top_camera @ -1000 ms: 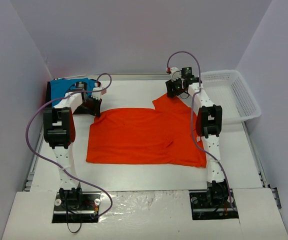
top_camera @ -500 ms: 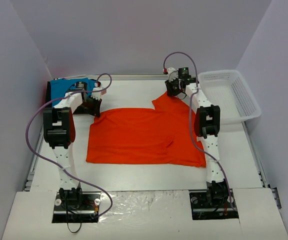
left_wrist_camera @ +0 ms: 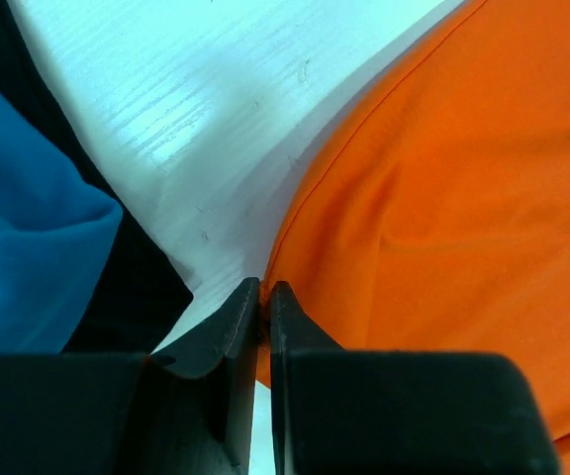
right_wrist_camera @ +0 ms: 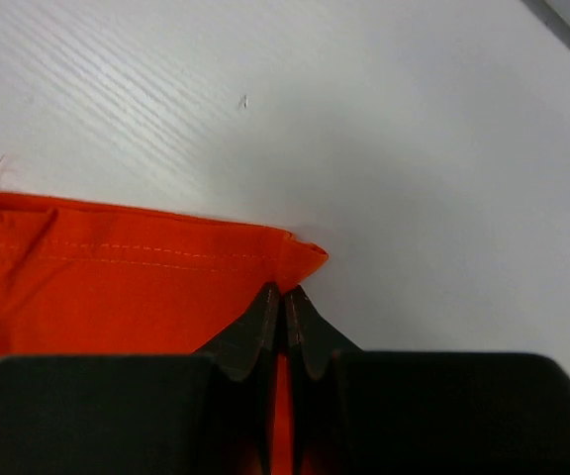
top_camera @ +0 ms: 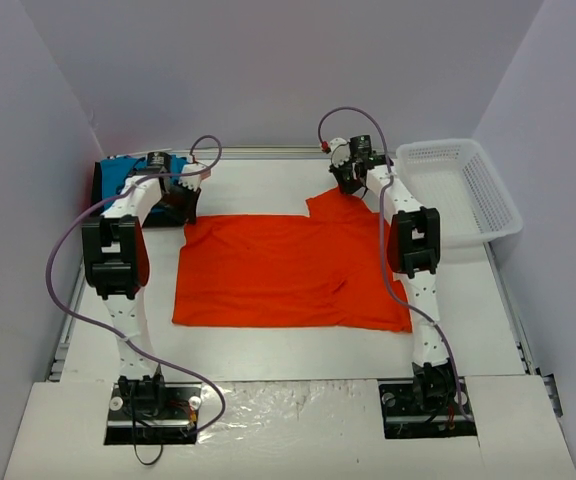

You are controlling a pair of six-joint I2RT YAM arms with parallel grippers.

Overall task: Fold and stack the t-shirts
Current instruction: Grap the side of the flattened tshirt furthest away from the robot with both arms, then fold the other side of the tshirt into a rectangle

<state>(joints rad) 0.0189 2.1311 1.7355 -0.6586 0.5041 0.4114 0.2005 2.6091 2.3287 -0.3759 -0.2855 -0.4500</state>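
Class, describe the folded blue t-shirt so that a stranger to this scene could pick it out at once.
Find the white table and look to its far left corner. A folded turquoise-blue t-shirt rests there on a black one. It is the only blue cloth: the orange-red t-shirt lies spread flat mid-table, and the white basket stands far right.
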